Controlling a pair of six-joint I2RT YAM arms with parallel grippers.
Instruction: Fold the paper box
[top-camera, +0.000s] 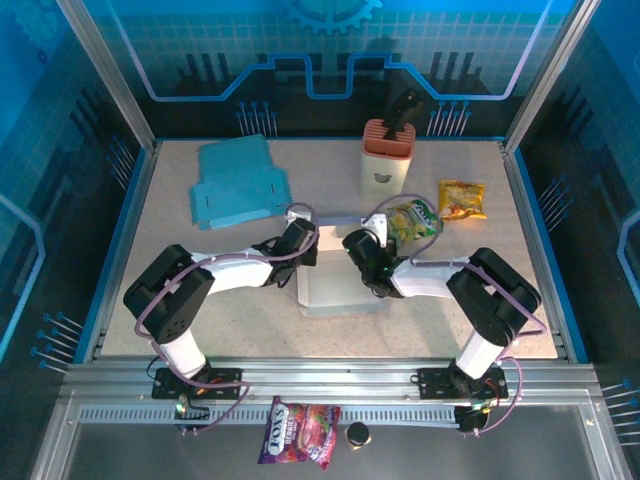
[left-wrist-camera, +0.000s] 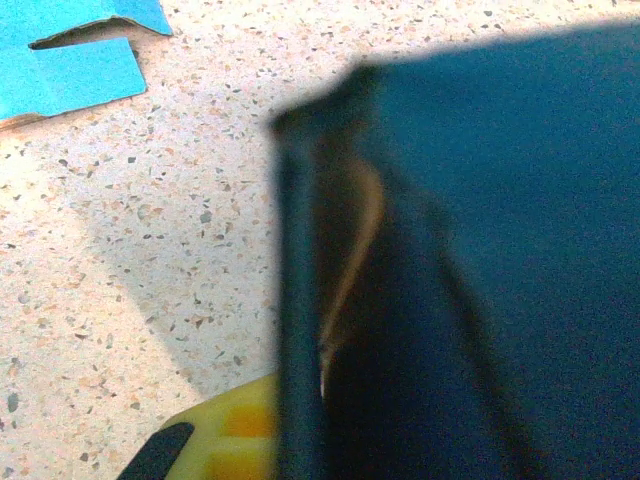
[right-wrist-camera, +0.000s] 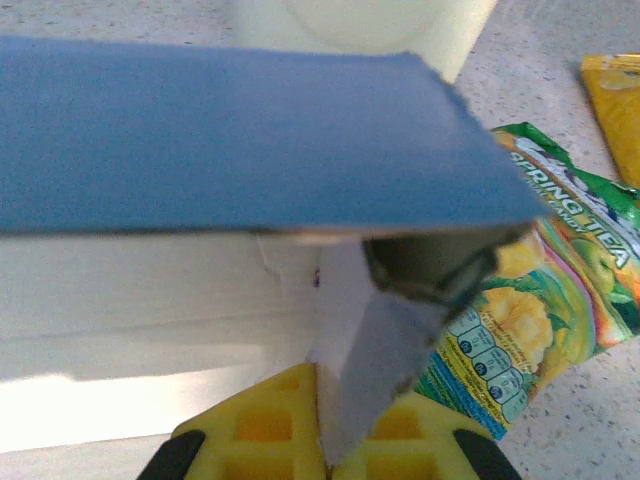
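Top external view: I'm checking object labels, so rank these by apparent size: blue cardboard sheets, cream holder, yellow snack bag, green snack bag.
1. blue cardboard sheets
2. cream holder
3. yellow snack bag and green snack bag: they look alike, so not ranked.

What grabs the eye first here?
The black-and-white left arm and right arm meet over the blue paper box mid-table, the right jaws shut on one of its flaps. Flat bright blue cardboard sheets lie far left. A green snack bag and a yellow snack bag lie back right.
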